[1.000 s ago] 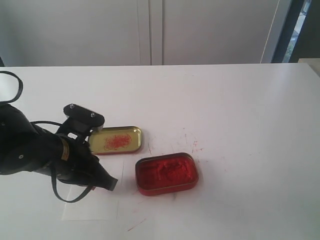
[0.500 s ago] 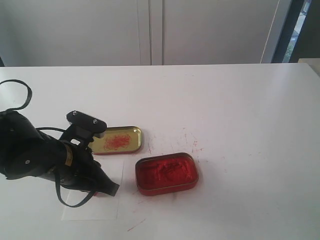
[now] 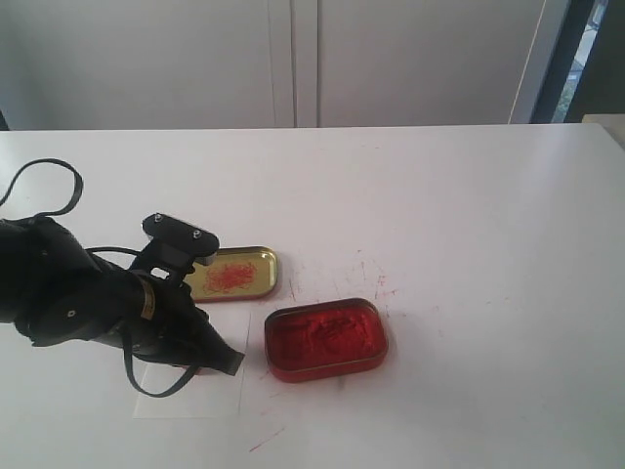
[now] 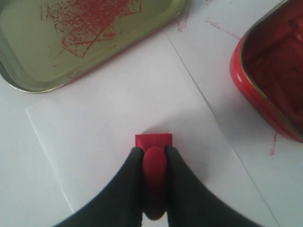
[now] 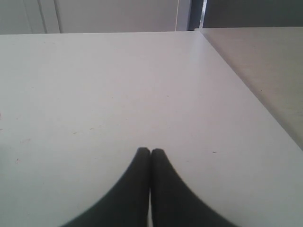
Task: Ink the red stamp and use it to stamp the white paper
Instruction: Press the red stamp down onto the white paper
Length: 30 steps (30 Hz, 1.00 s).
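Left gripper (image 4: 154, 152) clamped on the red stamp (image 4: 153, 141), knob between the fingers. Block base faces down over the white paper (image 4: 104, 127); contact unclear. Red ink tin (image 4: 274, 61) sits beside the sheet. Right gripper (image 5: 150, 153) pinched closed, empty, far off. No legible writing, only scribbles in the gold lid (image 4: 28, 52).

A: State of the red stamp (image 4: 154, 144)?
B: Small red plastic piece with a rectangular block base and a narrow knob. The left gripper (image 4: 154, 152) has the knob pinched. Base faces down over the white paper (image 4: 113, 118), well inside its edges. Touching or just above, can't tell.
A: Paper?
B: Thin white rectangular sheet, flat on the table, front-left area near the front edge.
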Available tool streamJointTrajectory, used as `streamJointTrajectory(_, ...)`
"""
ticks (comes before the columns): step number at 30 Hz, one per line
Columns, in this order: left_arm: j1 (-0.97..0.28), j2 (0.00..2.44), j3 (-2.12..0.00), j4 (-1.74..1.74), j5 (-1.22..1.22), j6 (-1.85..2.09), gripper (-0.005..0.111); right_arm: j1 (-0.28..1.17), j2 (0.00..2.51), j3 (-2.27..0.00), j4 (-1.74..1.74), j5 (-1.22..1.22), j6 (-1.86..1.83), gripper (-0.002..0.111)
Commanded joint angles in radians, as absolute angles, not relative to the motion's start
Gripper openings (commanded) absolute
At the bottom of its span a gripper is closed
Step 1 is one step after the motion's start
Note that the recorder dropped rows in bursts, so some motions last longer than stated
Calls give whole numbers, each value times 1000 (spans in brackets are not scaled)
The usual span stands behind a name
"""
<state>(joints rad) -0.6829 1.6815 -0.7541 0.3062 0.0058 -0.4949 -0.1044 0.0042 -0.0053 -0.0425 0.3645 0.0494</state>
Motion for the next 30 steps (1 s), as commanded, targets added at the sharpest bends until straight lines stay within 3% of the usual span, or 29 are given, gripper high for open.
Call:
streamJointTrajectory(1, -687, 1735, -729, 298, 108, -502, 0, -100, 0, 0, -45, 350, 42, 0)
streamJointTrajectory(30, -687, 1735, -729, 298, 171, -502, 0, -100, 0, 0, -45, 350, 60, 0)
